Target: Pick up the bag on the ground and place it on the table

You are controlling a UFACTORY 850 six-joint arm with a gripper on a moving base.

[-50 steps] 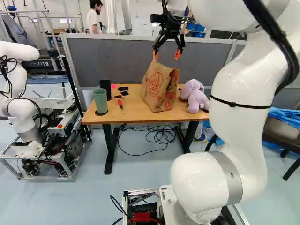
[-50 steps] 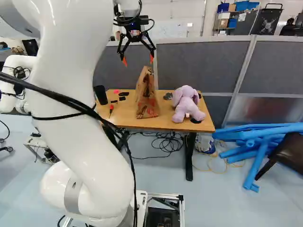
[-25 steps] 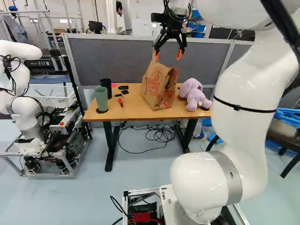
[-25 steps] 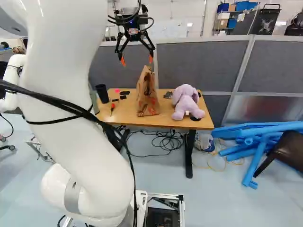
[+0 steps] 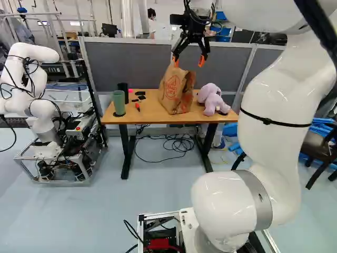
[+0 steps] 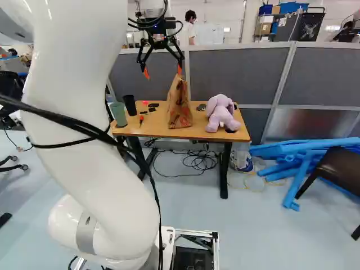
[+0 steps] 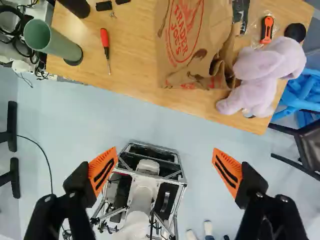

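On wooden table [image 5: 149,115], paper bag [image 5: 172,95]; grey partition [image 5: 126,63] behind

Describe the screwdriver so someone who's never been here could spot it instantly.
Find the wooden-topped table in front of the gray partition. On it, between the green cup and the brown paper bag, lies the screwdriver. Its red handle and slim metal shaft set it apart from the orange-and-black tool beside the lavender plush toy.
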